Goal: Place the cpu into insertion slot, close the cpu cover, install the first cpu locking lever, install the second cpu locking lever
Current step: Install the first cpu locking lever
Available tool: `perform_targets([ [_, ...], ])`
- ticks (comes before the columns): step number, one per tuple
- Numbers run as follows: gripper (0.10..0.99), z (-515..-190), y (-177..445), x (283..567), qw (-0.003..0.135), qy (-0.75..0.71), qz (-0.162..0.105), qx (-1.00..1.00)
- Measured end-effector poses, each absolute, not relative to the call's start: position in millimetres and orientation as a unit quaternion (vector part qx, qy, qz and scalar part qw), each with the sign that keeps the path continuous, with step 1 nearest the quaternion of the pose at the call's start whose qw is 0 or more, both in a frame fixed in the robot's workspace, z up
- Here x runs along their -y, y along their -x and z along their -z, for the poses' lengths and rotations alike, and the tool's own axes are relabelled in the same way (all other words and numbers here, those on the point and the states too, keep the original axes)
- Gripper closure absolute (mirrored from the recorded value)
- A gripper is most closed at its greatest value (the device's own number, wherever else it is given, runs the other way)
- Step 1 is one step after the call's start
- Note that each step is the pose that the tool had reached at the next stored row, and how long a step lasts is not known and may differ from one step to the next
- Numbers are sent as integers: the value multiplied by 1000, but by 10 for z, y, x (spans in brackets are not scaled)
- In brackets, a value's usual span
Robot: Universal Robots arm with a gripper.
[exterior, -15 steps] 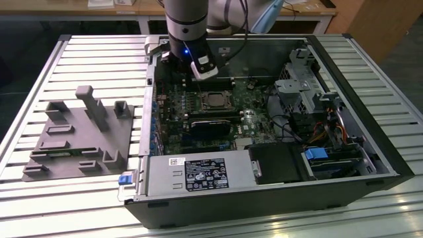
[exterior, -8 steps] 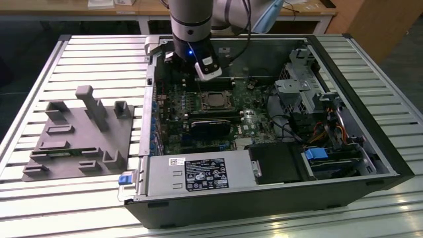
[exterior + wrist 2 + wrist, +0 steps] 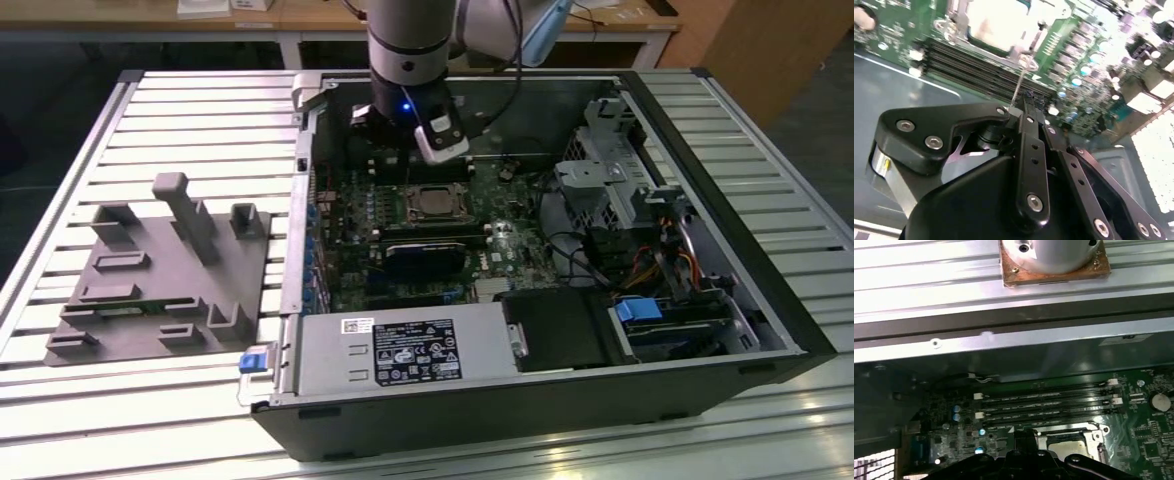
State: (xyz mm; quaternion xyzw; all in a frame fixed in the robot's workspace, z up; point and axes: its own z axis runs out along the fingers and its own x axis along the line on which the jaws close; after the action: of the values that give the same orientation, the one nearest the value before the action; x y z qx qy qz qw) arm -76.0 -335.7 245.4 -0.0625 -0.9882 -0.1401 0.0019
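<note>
Pincer [image 3: 1024, 102] grips locking lever [image 3: 1020, 82]; exterior view shows cpu [image 3: 431, 203] seated.

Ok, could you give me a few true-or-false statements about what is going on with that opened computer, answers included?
1. The cpu sits in the insertion slot. True.
2. The tool is clamped on a memory stick. False: it pinches a thin metal locking lever beside the slot.
3. The computer case stands upright. False: it lies on its side, open on top, on the slatted table.
4. The grey fixture lies outside the case, on the exterior view's left. True.
</note>
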Motion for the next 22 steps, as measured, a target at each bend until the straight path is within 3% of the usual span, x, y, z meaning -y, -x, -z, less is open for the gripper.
perform_targets([
  [22,984,-2445,397,3357,4,63,140,988],
])
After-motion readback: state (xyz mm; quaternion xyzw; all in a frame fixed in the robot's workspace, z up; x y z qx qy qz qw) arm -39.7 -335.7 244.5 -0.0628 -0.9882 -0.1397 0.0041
